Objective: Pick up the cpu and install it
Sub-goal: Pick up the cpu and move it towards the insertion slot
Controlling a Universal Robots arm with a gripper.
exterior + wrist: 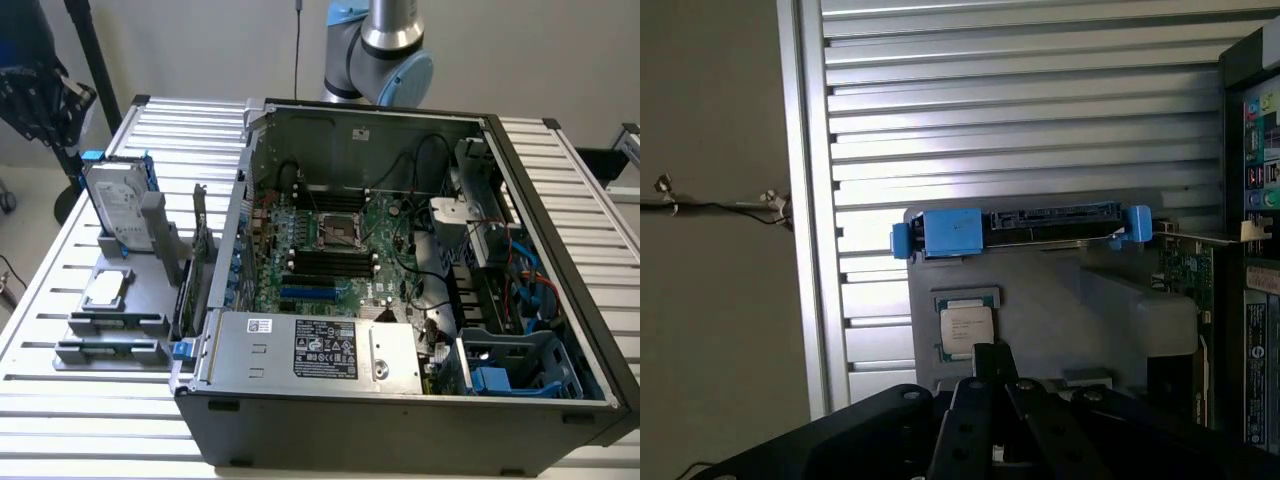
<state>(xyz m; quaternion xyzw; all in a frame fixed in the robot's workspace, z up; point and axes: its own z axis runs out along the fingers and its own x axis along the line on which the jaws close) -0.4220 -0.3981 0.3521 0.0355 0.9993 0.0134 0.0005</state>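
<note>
We were on the pick-up step. The cpu lay flat in its grey holder on the surface. It was at the exterior view's left of the open case, on the near side of the drive.

To do this step well, we thought the tool should line up over the middle of the cpu and come straight down. It should spread wide enough first, then take the cpu gently by its edges and keep it level.

The tool's fingers were pressed together and held nothing. In the wrist view the tool hung above the holder and pointed down at the cpu, and we judged it was not touching. The arm stood at the far side of the case.
</note>
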